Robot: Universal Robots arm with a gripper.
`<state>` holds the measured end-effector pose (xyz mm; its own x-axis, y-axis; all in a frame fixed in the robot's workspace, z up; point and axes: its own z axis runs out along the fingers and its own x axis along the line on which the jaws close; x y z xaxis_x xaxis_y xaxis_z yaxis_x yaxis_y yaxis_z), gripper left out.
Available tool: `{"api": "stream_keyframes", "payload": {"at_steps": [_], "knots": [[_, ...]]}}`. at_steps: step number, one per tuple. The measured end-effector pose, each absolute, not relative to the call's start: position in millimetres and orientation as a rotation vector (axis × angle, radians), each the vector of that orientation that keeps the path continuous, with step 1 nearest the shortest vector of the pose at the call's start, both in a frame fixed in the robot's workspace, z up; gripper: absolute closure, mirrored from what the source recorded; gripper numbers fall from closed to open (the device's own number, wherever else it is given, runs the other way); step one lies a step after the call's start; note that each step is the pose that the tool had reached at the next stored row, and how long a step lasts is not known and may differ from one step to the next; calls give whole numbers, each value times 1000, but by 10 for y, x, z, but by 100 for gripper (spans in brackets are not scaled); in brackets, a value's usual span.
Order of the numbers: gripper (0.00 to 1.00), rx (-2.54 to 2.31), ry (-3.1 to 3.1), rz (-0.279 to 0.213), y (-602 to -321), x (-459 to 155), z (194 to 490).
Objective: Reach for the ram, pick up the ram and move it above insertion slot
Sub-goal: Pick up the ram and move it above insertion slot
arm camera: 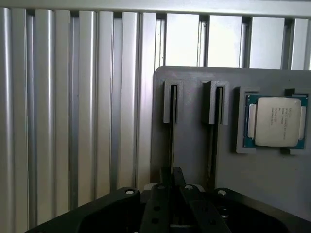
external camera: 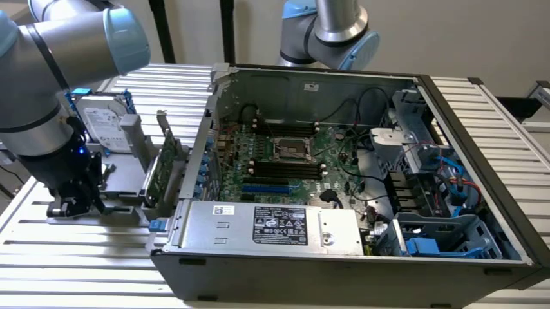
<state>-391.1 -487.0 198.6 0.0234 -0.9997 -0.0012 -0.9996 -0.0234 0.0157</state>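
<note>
The ram (arm camera: 172, 141) shows edge-on as a thin strip standing in one groove of the grey holder (arm camera: 194, 155). My gripper (arm camera: 172, 177) is low over that groove, its dark fingers pressed together on the strip's near end. In the exterior view my gripper (external camera: 76, 205) sits down at the holder (external camera: 129, 177) on the exterior view's left, outside the open computer case (external camera: 284, 257). The black insertion slots (external camera: 288, 168) lie on the motherboard inside the case, below the processor socket.
A processor chip (arm camera: 274, 121) rests in a pocket of the holder beside a second groove (arm camera: 216, 104). A hard drive in a blue frame (external camera: 107, 122) and a green expansion card (external camera: 167, 168) stand upright between my arm and the case. A second arm (external camera: 331, 32) rises behind the case.
</note>
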Motion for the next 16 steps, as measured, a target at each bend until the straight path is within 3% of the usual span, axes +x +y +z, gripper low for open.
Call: {"api": "stream_keyframes", "payload": {"at_steps": [16], "knots": [[87, 2230, -2193, -24, -4870, -3910, 2215]]}}
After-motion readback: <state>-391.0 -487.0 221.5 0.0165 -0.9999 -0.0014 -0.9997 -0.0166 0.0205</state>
